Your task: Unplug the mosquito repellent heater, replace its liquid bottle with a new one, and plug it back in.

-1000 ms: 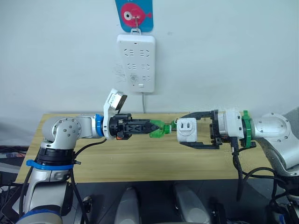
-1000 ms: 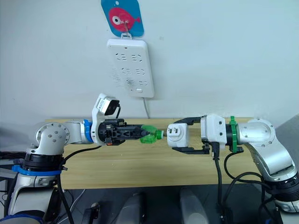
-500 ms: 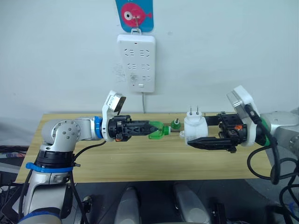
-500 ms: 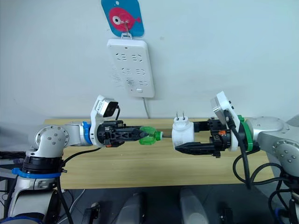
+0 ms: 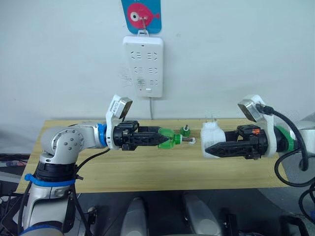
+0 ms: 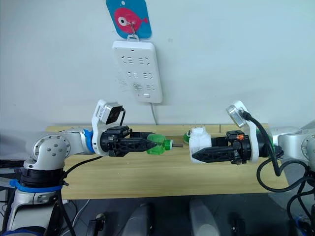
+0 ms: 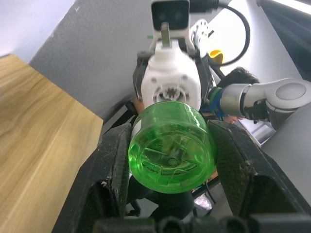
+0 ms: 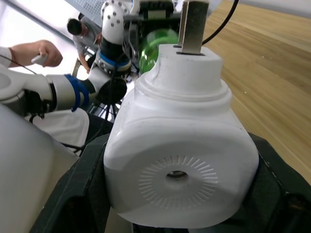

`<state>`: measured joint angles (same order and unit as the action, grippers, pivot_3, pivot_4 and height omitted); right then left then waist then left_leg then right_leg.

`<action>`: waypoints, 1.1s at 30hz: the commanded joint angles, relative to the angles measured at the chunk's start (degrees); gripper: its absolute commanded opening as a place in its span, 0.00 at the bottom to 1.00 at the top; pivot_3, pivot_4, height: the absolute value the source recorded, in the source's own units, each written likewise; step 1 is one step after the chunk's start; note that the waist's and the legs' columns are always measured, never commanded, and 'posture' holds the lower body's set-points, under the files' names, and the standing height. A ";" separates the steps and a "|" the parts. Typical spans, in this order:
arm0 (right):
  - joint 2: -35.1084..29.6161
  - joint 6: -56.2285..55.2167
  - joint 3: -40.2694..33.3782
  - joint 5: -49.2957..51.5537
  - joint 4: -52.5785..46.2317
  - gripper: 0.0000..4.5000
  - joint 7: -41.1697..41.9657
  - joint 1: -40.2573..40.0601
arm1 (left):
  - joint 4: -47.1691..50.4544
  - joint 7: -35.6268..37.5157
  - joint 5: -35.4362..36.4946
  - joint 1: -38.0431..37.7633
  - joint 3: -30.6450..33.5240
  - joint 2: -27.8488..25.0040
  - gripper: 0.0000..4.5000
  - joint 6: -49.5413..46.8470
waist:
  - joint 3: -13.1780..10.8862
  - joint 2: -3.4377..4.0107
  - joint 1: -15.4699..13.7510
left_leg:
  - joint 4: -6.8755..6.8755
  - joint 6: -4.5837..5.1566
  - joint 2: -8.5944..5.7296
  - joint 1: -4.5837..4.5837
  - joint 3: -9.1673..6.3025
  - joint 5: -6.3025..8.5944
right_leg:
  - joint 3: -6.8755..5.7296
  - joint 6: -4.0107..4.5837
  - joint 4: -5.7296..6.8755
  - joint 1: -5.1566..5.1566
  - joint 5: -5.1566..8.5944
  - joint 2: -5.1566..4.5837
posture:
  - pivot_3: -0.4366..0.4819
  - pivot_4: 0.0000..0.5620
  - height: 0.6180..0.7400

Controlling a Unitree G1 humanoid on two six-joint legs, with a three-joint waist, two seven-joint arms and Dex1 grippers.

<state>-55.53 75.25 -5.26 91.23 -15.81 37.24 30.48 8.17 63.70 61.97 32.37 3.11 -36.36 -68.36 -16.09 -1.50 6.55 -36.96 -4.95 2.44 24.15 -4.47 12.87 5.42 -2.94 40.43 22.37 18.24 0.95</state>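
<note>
Above a wooden counter (image 5: 147, 172), the left gripper (image 5: 165, 137) pinches a green liquid bottle (image 5: 170, 138) between its fingers, the bottle's neck pointing toward the right arm. A short gap away, the right gripper (image 5: 212, 146) clamps the white mosquito repellent heater (image 5: 212, 140), its prongs pointing up. A second green liquid bottle stands on the counter behind. A white power strip (image 5: 142, 66) hangs on the wall under a fish-printed hook (image 5: 141, 14).

No readable text, brand or number is to be made out — only a red fish picture is seen on the blue tag (image 5: 141, 14) above the power strip (image 5: 143, 66).
</note>
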 commanded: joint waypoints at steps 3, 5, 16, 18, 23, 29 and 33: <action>0.09 0.65 2.01 9.28 1.45 0.68 -5.97 2.27 | 2.10 0.06 1.25 0.48 0.18 0.89 0.50 0.52 | 0.00 0.00 -0.01 | 0.01 0.00 0.00 0.02 0.01 0.00 | 0.01 0.00 -0.04 0.00 0.00 0.00 | 0.28 0.44 0.91; 0.10 0.35 3.06 11.15 1.72 0.68 -7.76 2.70 | 2.29 -0.25 1.45 0.52 0.26 1.31 0.50 0.45 | -0.01 0.00 -0.02 | 0.01 0.00 0.00 0.03 0.00 0.00 | 0.00 0.00 -0.05 0.01 0.00 0.00 | 0.28 0.44 0.91; 0.24 -1.28 6.58 17.04 2.10 0.68 -13.47 3.80 | 2.82 -0.81 1.94 0.52 0.01 2.39 0.50 0.24 | -0.01 -0.01 -0.05 | 0.01 0.00 0.00 0.04 0.00 0.00 | 0.00 -0.01 -0.06 0.01 0.00 0.00 | 0.28 0.44 0.91; 0.41 -1.72 6.99 18.01 2.49 0.68 -14.42 4.05 | 2.95 -0.84 2.01 0.54 -0.18 2.60 0.50 0.20 | -0.01 -0.01 -0.05 | 0.01 0.00 0.01 0.04 0.00 0.00 | 0.00 -0.01 -0.06 0.01 0.00 0.00 | 0.28 0.44 0.91; 0.25 -2.34 7.69 19.71 2.98 0.68 -15.99 4.13 | 3.13 -0.94 2.45 0.51 -0.23 2.86 0.50 -0.01 | -0.02 -0.01 -0.05 | 0.01 0.00 0.01 0.05 0.00 0.00 | 0.01 -0.01 -0.07 0.02 0.00 0.01 | 0.28 0.44 0.91; -0.07 -2.42 8.22 20.72 3.43 0.68 -17.44 3.68 | 2.74 -2.35 3.38 0.60 0.63 3.68 0.50 -0.39 | -0.02 -0.01 -0.05 | 0.02 0.00 0.01 0.06 0.00 0.00 | 0.01 -0.01 -0.09 0.02 0.00 0.01 | 0.28 0.44 0.91; -0.12 -2.86 8.75 21.72 3.81 0.68 -18.84 3.47 | 3.09 -2.81 4.06 0.43 0.70 4.04 0.50 -0.80 | -0.02 -0.01 -0.05 | 0.02 0.00 0.01 0.07 0.00 0.00 | 0.01 -0.01 -0.10 0.02 0.00 0.01 | 0.28 0.44 0.91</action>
<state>-55.35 73.18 3.51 110.44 -10.96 18.63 33.45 8.83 60.58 62.94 32.36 3.28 -33.15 -68.85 -16.11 -1.50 6.50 -36.94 -4.95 2.45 24.22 -4.46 12.87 5.43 -2.95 40.32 22.39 18.25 0.96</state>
